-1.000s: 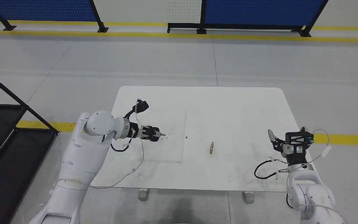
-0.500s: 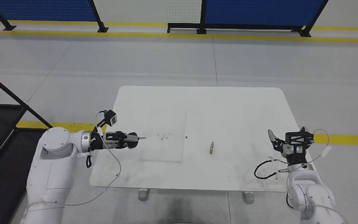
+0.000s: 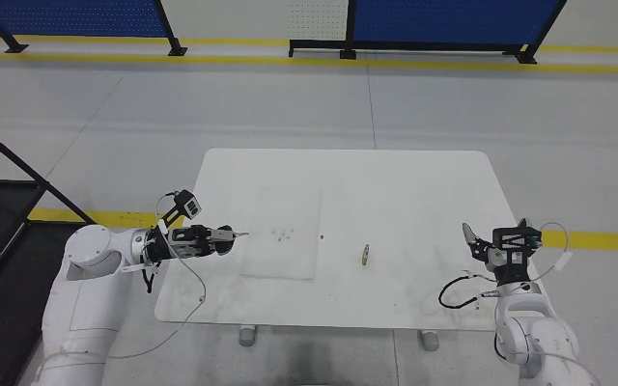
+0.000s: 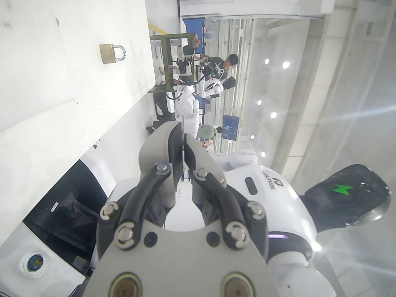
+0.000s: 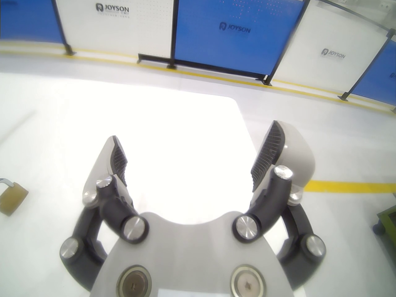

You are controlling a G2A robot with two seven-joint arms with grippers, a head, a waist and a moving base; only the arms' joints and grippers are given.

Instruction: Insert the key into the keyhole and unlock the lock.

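The left jaws are pressed together on the key (image 4: 183, 131), with only a thin sliver of blade showing past their tips. So shallow a pinch could let the key twist or slip on contact. Well ahead of those tips the lock (image 3: 365, 254) rests on the worktop (image 3: 415, 193) with nothing holding it, so a push might skid it away. Farther beyond, the right jaws stand wide apart and empty, well clear of the lock.
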